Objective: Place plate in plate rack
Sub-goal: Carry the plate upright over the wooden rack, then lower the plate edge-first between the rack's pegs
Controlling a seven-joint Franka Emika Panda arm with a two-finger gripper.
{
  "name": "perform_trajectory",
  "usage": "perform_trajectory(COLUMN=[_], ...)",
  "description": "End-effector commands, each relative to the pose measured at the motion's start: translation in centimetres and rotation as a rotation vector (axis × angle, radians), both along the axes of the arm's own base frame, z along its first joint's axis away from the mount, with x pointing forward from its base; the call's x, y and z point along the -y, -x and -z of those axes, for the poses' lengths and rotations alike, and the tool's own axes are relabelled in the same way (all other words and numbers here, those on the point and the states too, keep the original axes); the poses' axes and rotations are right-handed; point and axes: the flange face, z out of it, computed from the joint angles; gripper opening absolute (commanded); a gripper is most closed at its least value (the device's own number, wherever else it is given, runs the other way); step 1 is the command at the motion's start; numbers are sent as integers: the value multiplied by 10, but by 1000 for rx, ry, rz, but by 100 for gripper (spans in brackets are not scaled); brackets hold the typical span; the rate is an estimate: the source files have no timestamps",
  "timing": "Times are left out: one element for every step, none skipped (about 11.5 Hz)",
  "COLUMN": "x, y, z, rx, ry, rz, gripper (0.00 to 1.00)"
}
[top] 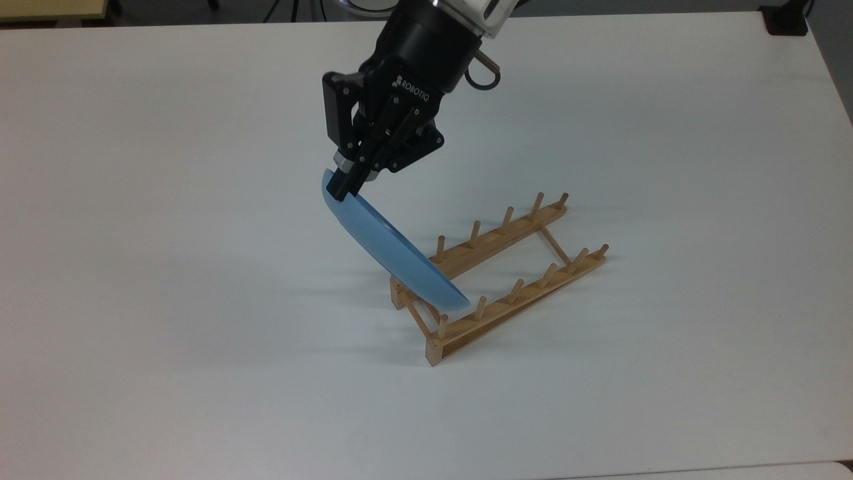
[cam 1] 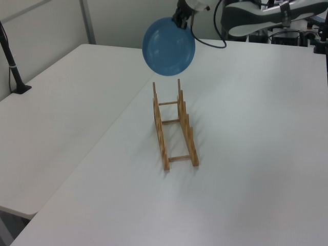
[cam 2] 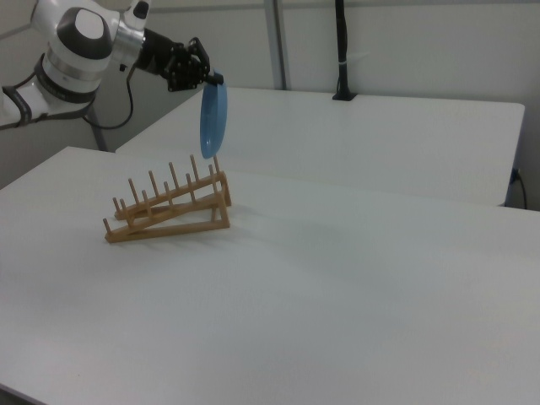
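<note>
Black two-finger gripper [top: 343, 185] is clamped on the top rim of the round light-blue plastic plate [top: 393, 253], fingers pinching the raised edge from both faces. Plate hangs below the gripper, held on edge and nearly vertical; in the right view it reads as a thin upright sliver [cam 2: 211, 120] directly under the gripper [cam 2: 216, 80], in the left view its full round face shows [cam 1: 168, 46] with the gripper [cam 1: 181, 22] at its upper edge. Plate is in the air, not seated. The light-brown wooden plate rack with two parallel rails and upright pegs [top: 526, 280] sits on the white table [top: 166, 333]. In the top view the plate's lower edge overlaps the rack's end on the top view's left, around the first pegs there; can't tell from this angle whether it touches wood. Right view puts the plate's bottom edge just above the peg tips at the rack's [cam 2: 169, 211] end on the right view's right, close but apparently apart. Left view shows the plate above and beyond the far end of the rack [cam 1: 174, 128], clear gap between them. White arm body [cam 2: 76, 42] reaches in from the right view's upper left; black cable loop [top: 481, 75] hangs off the wrist
</note>
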Motion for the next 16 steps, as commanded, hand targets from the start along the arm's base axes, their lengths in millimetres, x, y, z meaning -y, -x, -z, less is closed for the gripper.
perform_trajectory(x=[-16,-16,-21,-26,-28,-27,-28,-28,-29,-31,-31,-35,-39,-39,-40,-41], y=[14,14,16,17,18,19,19,20,20,20,20,22,22,23,23,24], z=[15,19,20,22,23,24,26,32,35,36,37,39,41,45,45,46], rx=[-43,-53,-58,-64,-69,-74,-78,-88,-94,-95,-100,-107,-111,-117,-111,-103], ry=[11,23,27,35,44,56,70,80,86,88,89,93,92,91,83,74], rz=[-6,-5,-12,-19,-19,-12,-13,-16,-19,-21,-17,-20,-26,-22,-12,-5], gripper=[0,0,0,0,0,0,0,0,0,0,0,0,0,0,0,4])
